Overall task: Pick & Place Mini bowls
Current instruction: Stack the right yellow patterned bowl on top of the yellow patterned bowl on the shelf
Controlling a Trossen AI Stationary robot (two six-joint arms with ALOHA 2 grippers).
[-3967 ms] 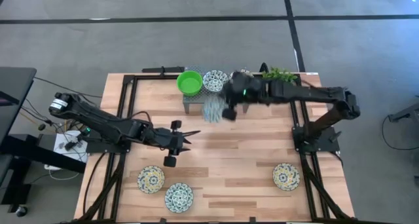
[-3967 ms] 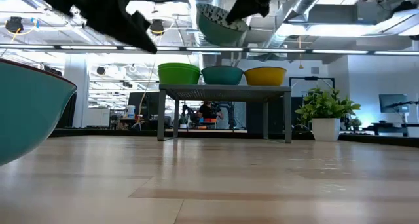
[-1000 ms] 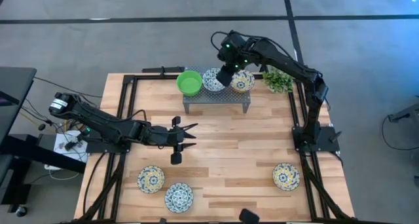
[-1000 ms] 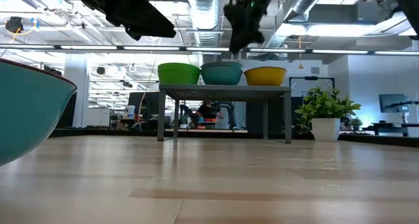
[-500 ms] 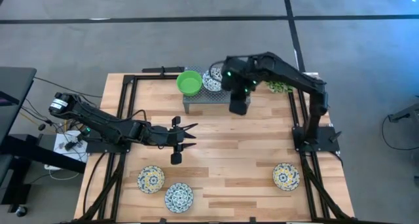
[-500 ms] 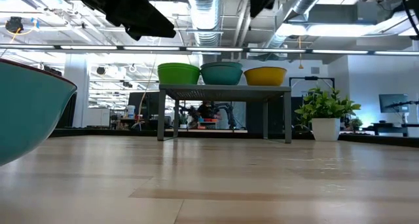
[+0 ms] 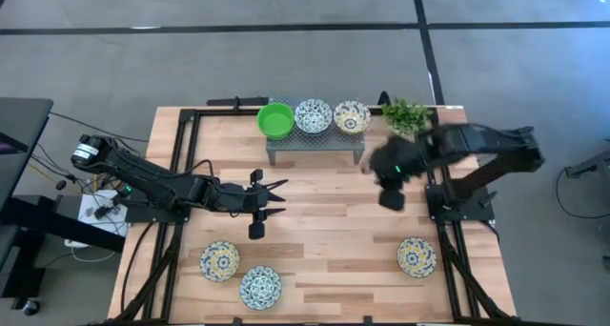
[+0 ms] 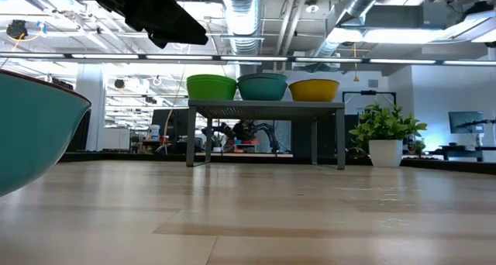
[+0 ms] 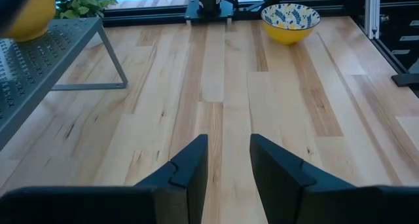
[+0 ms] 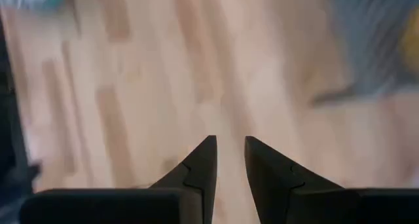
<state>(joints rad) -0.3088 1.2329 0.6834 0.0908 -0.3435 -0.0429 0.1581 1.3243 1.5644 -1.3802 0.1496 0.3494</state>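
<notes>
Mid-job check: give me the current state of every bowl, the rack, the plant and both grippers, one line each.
Green bowl: upright on rack.
Blue-patterned bowl: upright on rack, middle.
Yellow-patterned bowl: upright on rack.
Rack: standing, three bowls on it.
Three bowls on table: upright, apart.
Plant: upright.
Left gripper: open, empty.
Right gripper: slightly open, empty.

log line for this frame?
rack: three mini bowls | table: three mini bowls | right gripper: empty, over table | left gripper: open, idle

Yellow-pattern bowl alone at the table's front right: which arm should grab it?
Right, probably. The right gripper is empty and hangs on that bowl's side. The left gripper, fingers apart, sits across the table, nearer the two bowls front-left.
</notes>
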